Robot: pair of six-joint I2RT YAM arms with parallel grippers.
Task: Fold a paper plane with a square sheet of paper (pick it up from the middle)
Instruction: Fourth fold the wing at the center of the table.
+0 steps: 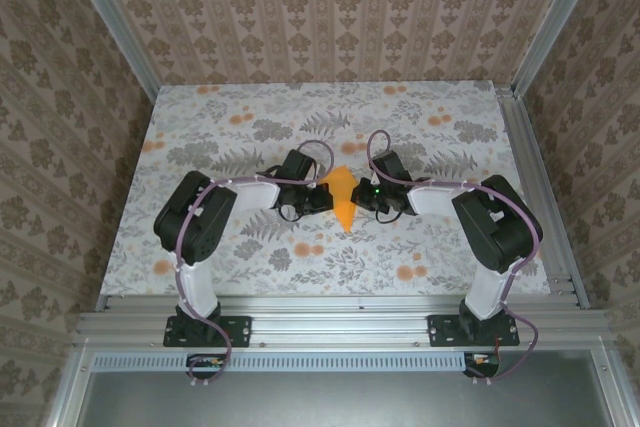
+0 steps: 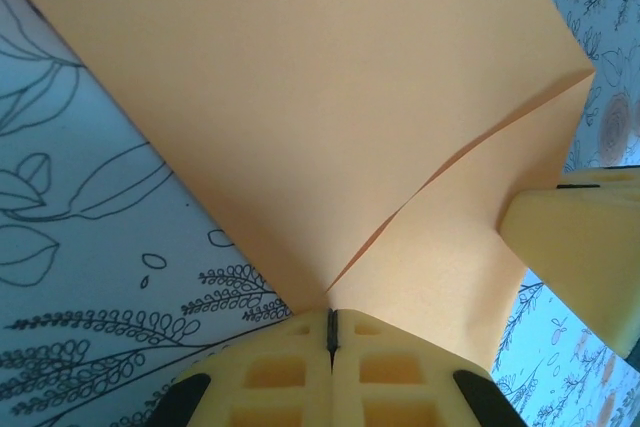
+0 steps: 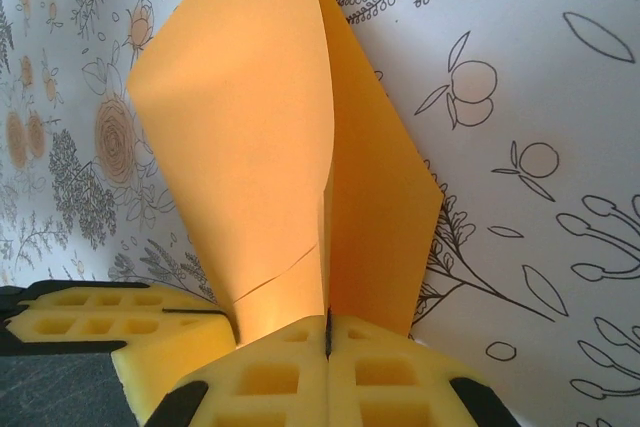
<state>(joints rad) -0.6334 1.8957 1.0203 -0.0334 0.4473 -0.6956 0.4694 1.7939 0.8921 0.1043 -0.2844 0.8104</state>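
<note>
square sheet of paper (image 1: 343, 199) is found at mid tabletop (image 1: 250, 117), pinched between both hands. left hand (image 2: 331, 332) is clenched on one edge, right hand (image 3: 327, 332) clenched on the opposite side. the sheet is bent into a loose fold, layers gaping, whether it touches the tabletop cannot be told. no pressed centre crease, nose or wings are seen. most folding is judged left.

No text, number or sign is readable on the square sheet of paper (image 2: 300, 97) or elsewhere
</note>
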